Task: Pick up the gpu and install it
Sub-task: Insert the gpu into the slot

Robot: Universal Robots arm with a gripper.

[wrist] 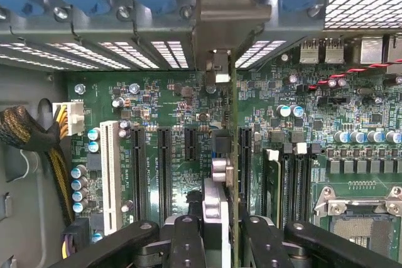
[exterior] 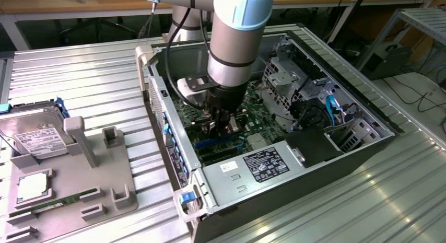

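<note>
Jaws (wrist: 217, 243) grasping the thin flat gpu (wrist: 217, 174) edge-on above the green motherboard (wrist: 176, 155).

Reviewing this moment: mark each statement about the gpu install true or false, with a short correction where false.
1. The gripper is inside the open computer case. True.
2. The gpu lies on the grey tray outside the case. False: the gripper holds it edge-on over the motherboard.
3. A hard drive with a white label sits on the tray. True.
4. The case stands closed. False: its side is open, showing the motherboard.
5. The gpu's bracket end reaches the case's rear slot wall. True.
</note>
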